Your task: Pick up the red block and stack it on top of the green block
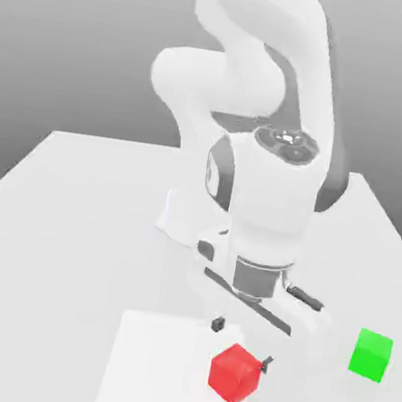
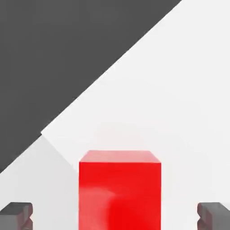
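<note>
Red block (image 2: 120, 193): seen between the spread fingers of the gripper (image 2: 115, 216), a gap at either side. Judged light, stiff, not fragile; best gripped squarely on its two finger-facing sides. Green block (image 1: 370, 355): apart from both fingers.

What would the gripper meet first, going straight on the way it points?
Probably the red block, which sits between the open fingers; how far ahead is unclear.

A pale tabletop (image 1: 63, 248) was set before a grey backdrop (image 1: 83, 44), and a brighter white patch (image 1: 158, 370) was seen on it.
</note>
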Available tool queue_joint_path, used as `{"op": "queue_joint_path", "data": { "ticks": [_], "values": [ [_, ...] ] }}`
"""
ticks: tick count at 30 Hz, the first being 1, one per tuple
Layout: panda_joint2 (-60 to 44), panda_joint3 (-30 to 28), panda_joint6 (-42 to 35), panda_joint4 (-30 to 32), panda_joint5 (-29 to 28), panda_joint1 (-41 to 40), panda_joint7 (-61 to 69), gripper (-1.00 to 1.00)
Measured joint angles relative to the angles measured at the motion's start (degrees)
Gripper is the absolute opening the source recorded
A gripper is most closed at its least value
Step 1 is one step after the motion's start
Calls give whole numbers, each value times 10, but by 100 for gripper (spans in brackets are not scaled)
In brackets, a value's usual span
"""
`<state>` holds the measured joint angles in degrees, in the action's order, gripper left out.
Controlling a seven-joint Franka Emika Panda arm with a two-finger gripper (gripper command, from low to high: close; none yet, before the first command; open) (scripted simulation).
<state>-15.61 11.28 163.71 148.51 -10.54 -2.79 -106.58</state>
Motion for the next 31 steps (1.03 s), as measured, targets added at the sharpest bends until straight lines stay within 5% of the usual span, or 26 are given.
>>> {"op": "queue_joint_path", "data": {
  "ticks": [1, 8, 14, 21, 28, 29, 31],
  "values": [
    [-20, -13, 16, -3, -13, 10, -10, -100],
    [-25, -16, 22, -4, -16, 13, -12, -100],
    [77, 35, -64, 11, 55, -6, 43, -100],
    [118, 156, -126, -9, 73, 139, 99, -100],
    [21, 115, -54, -22, -37, 192, 29, -100],
    [11, 108, -46, -23, -48, 197, 21, 100],
    [11, 108, -46, -23, -48, 197, 21, 100]
  ]
}}
